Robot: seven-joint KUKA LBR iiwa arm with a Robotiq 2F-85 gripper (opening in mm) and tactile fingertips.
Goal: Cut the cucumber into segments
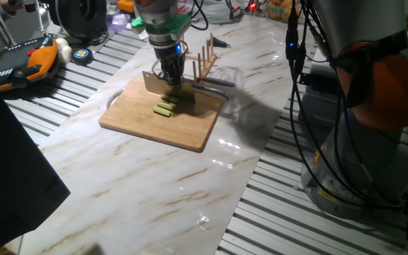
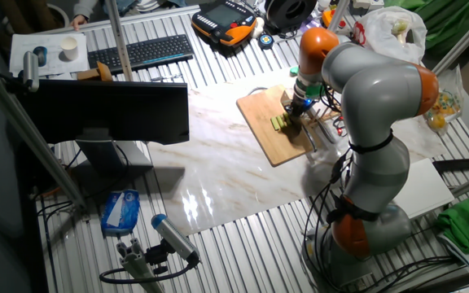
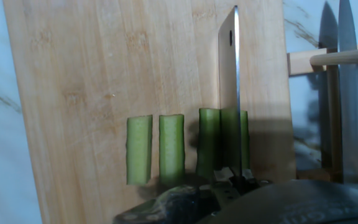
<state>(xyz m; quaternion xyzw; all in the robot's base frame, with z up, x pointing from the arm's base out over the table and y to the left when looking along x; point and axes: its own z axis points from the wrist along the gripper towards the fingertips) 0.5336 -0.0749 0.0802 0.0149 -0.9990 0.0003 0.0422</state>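
Note:
On the wooden board point(image 3: 92, 74) lies the cucumber point(image 3: 211, 146), a dark green length with a knife blade point(image 3: 229, 81) standing edge-down in it. Two cut segments point(image 3: 140, 149) point(image 3: 171, 149) lie side by side just left of it, pale green with darker skin edges. My gripper point(image 3: 229, 182) is shut on the knife handle right above the cucumber. From the side, the gripper point(image 1: 170, 71) hangs over the board point(image 1: 140, 120) with the blade point(image 1: 153, 81) pointing left and the green pieces point(image 1: 165, 108) below. In the other fixed view the gripper point(image 2: 297, 102) covers most of the cucumber point(image 2: 278, 123).
A wooden dowel rack point(image 1: 205, 60) stands just behind the board and holds two more knives point(image 3: 347, 93). An orange pendant point(image 1: 27, 60) and a tape roll point(image 1: 83, 55) lie at the far left. A keyboard point(image 2: 141, 50) and monitor point(image 2: 108, 114) stand off the marble top.

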